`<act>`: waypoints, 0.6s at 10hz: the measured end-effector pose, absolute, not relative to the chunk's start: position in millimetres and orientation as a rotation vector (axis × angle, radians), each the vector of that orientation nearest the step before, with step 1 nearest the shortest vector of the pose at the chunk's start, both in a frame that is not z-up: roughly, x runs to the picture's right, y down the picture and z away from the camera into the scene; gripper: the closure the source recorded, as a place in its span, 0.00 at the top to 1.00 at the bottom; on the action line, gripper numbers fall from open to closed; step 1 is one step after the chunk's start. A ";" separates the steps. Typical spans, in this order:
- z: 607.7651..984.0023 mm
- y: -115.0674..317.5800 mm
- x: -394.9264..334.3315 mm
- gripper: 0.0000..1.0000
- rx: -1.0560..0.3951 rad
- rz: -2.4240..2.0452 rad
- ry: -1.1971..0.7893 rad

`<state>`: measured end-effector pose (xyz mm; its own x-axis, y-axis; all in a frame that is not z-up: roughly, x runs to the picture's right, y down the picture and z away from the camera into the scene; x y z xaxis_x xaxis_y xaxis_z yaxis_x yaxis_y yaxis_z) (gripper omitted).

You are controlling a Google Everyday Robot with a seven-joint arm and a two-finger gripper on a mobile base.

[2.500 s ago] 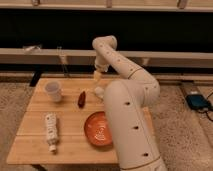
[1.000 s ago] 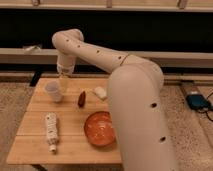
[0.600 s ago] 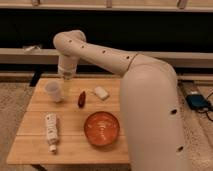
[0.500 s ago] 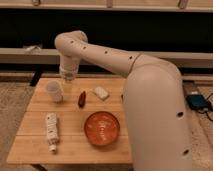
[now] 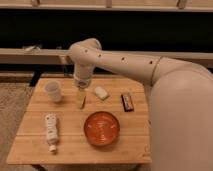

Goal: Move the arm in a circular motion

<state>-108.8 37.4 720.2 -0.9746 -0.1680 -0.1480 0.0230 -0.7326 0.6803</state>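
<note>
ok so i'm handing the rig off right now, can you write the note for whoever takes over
gripper: points down, close to the table, between the white cup and the white bar.
arm: reaches in from the right, elbow bent above the table's back middle.
Done: over the last seconds the tip swung left toward the cup, then forward and back right, so part of a loop.
Left: close the circle. How many loops came before does not show.
Nearby: orange bowl, lying bottle, dark bar.
</note>
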 end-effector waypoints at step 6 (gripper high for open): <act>733.2 45.4 -11.4 0.80 0.053 -2.598 -1.004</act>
